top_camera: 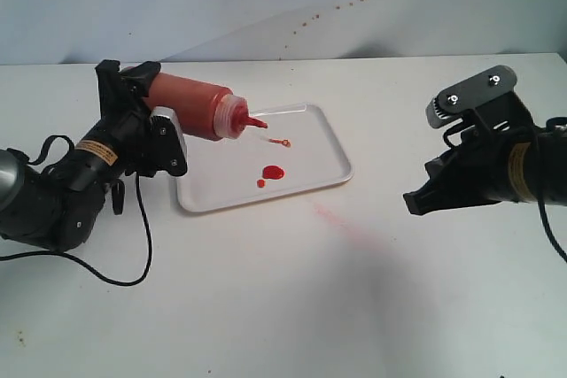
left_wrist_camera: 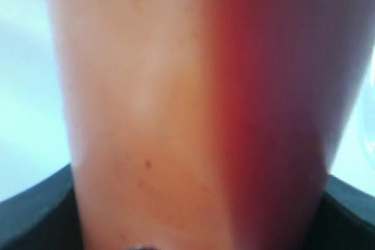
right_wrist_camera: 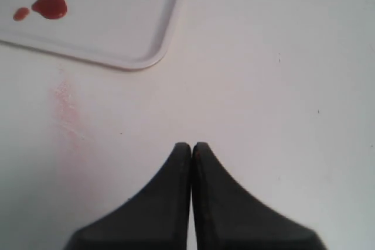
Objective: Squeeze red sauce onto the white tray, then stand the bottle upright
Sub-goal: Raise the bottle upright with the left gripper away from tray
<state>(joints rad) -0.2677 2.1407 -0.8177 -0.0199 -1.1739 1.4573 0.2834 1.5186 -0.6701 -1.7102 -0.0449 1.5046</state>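
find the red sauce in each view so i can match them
Exterior view: the red sauce, a blob with a smaller drop beside it, near the middle of the white tray.
Left wrist view: not in it; the bottle fills the picture.
Right wrist view: the same blob and drop on the tray, beyond the shut right gripper.
Shared landmark: the tray's rounded corner by the faint pink smear (exterior, right wrist).

Nothing reads legibly; the arm label (top_camera: 96, 150) is blurred.
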